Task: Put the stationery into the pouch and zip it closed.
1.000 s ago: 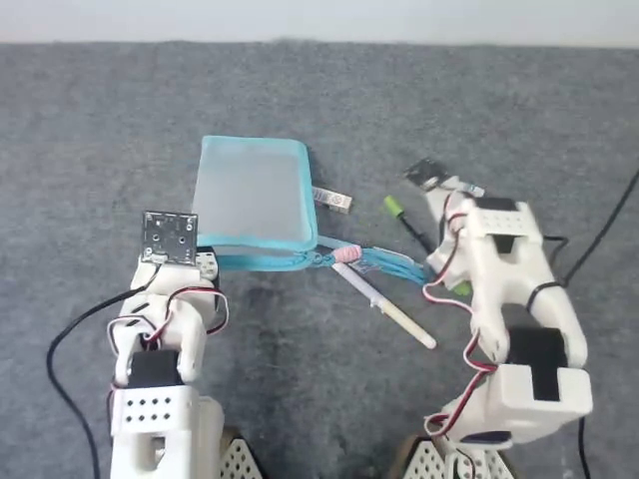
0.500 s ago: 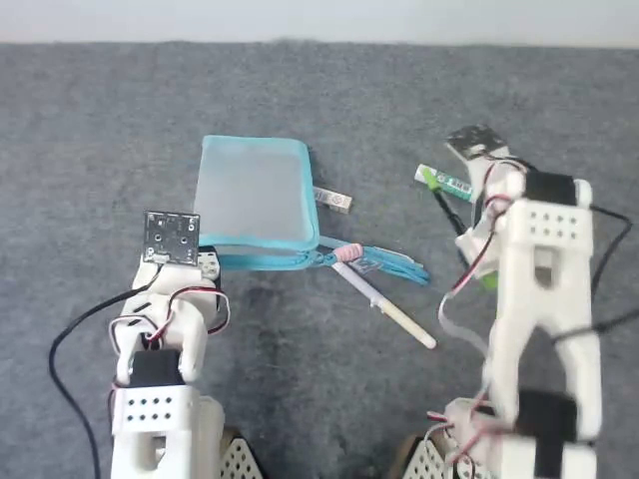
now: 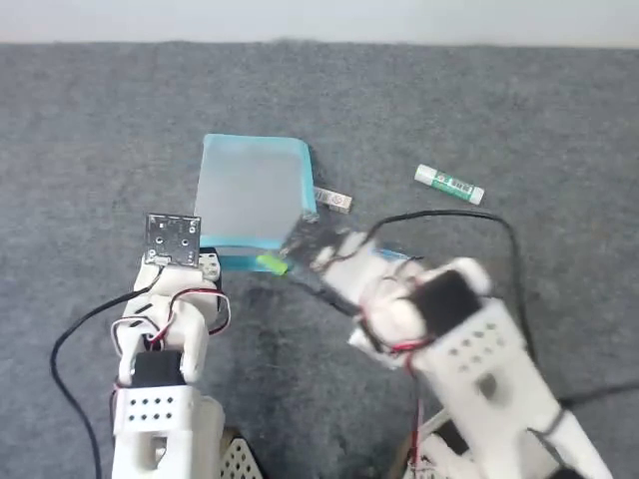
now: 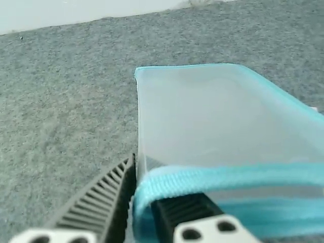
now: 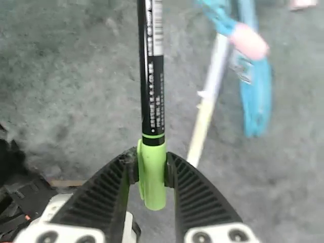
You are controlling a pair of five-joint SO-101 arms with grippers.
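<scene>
The translucent pouch with teal trim lies flat in the middle of the table. My left gripper is shut on its near teal edge, at the pouch's near left corner. My right gripper is shut on the green cap of a black pen. In the high view that gripper hangs over the mat to the near right of the pouch, the pen's green end pointing left. A white pen and the teal zip strap with a pink bead lie below it.
A green-and-white glue stick lies at the back right. A small eraser-like block rests beside the pouch's right edge. The right arm's body and its cable cross the centre-right of the grey mat.
The right arm lifted the black pen from the mat at the right and swung left with it to the near right of the pouch. The left arm stayed put.
</scene>
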